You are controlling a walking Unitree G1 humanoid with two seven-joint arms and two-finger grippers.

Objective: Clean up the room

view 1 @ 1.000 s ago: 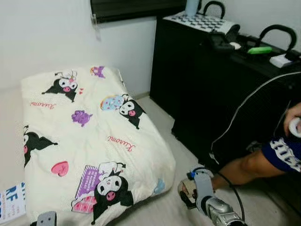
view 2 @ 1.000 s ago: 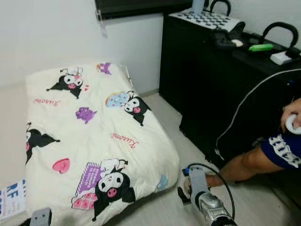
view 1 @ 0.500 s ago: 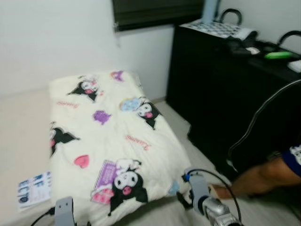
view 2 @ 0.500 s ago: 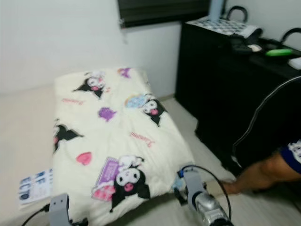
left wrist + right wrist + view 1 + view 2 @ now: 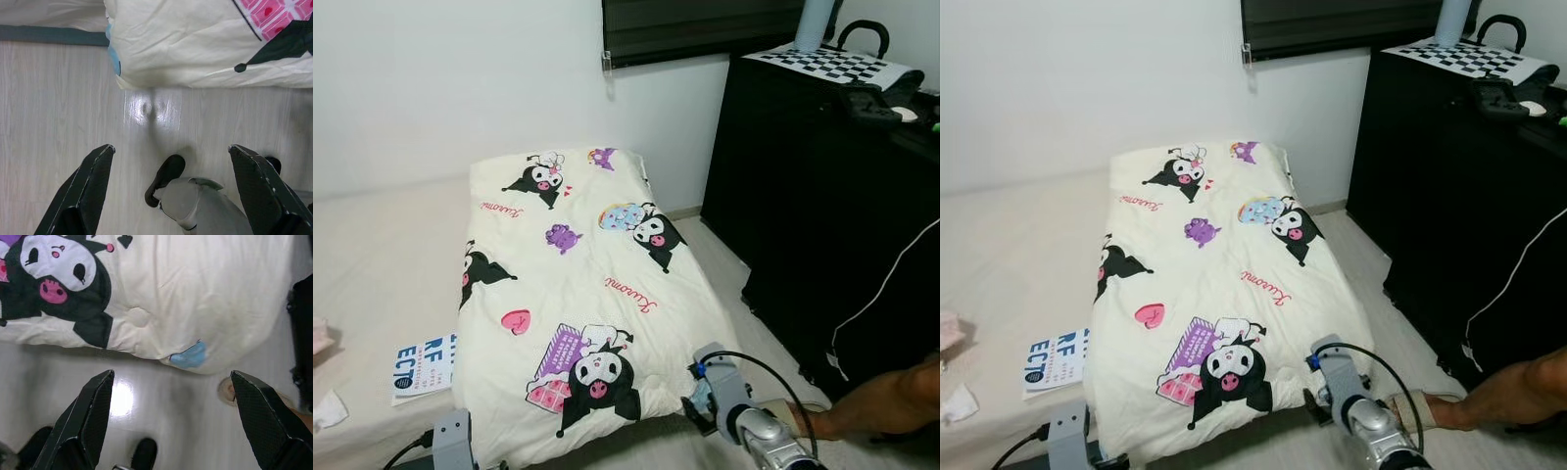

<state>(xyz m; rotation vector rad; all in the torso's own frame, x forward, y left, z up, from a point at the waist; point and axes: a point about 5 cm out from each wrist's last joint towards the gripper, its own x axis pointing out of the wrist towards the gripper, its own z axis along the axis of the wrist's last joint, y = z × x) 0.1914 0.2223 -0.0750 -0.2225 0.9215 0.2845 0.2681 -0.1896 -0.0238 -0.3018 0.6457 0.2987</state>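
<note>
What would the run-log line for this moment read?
scene: comforter folded on mattress | leaflet beside it | left gripper: open over floor | right gripper: open at comforter's near corner | person's leg at right

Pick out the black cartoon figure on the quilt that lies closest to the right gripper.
The figure at the quilt's near end, beside the pink and purple checkered patch. The right gripper hangs just off that corner; the other figures are printed further up.

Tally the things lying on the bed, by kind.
Cartoon quilt: 1
Printed leaflet: 1
Crumpled white tissue: 1
Pink item, cut off at the picture's edge: 1
Total: 4
</note>
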